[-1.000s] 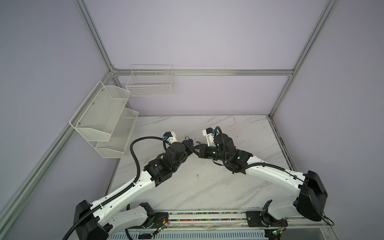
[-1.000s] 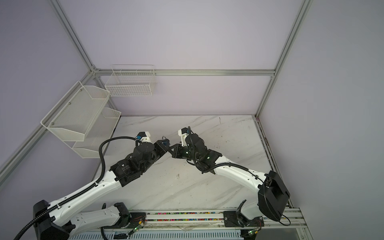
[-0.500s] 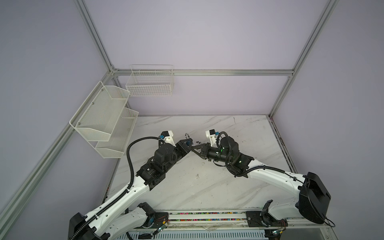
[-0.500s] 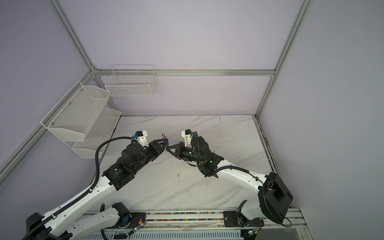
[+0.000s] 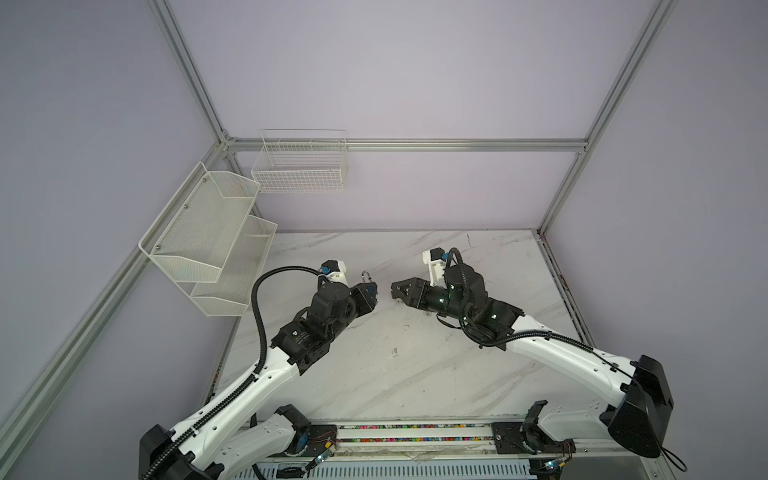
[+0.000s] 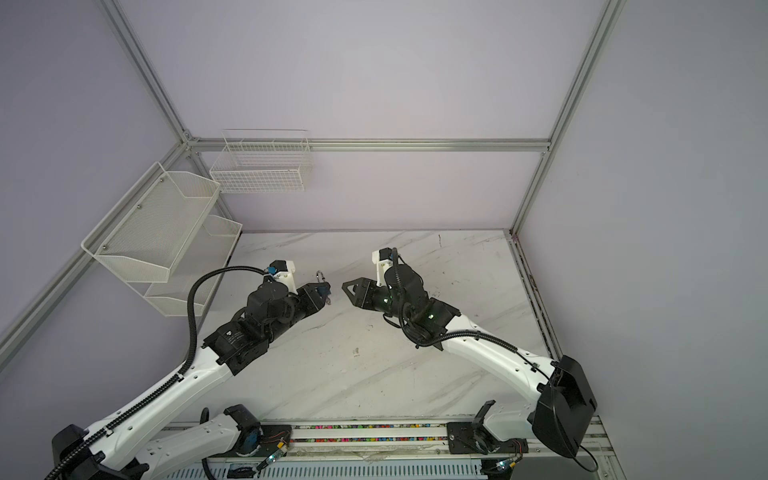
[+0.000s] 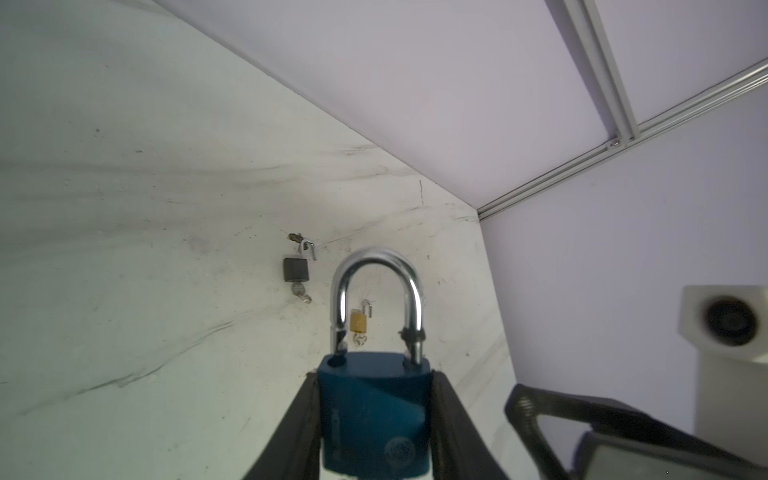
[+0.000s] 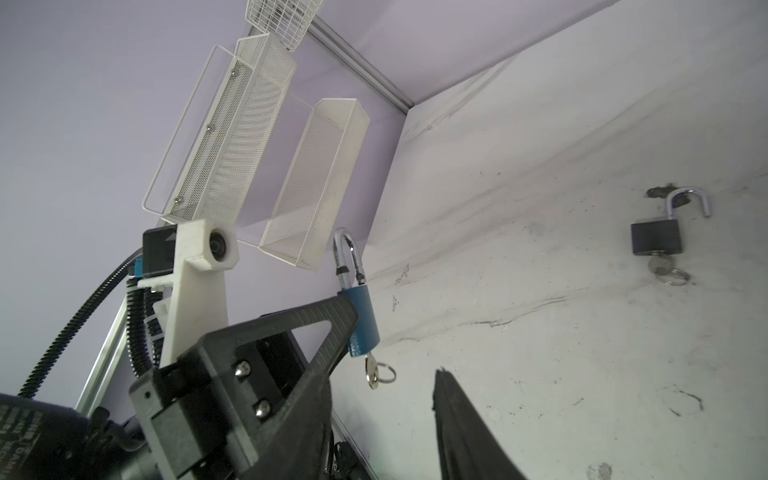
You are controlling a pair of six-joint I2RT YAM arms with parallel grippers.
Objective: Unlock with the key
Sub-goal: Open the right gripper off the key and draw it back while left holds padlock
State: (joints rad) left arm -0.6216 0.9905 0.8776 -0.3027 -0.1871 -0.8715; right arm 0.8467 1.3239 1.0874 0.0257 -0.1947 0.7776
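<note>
Left claw [image 7: 374,376] grips blue padlock [image 7: 374,415] above marble tabletop [image 7: 124,249].

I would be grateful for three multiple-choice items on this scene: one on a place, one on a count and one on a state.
1. Where is the blue padlock?
A. lying loose, unheld
B. gripped in the left hand
C. hidden from every view

2. How many padlocks does the left wrist view show?
A. one
B. two
C. three

3. The black padlock has its shackle:
A. open
B. closed
C. missing

Answers:
1 B: the fingers clamp its blue body from both sides.
2 C: blue, black and a brass padlock all show.
3 A: one end of the shackle stands free of the body.
</note>
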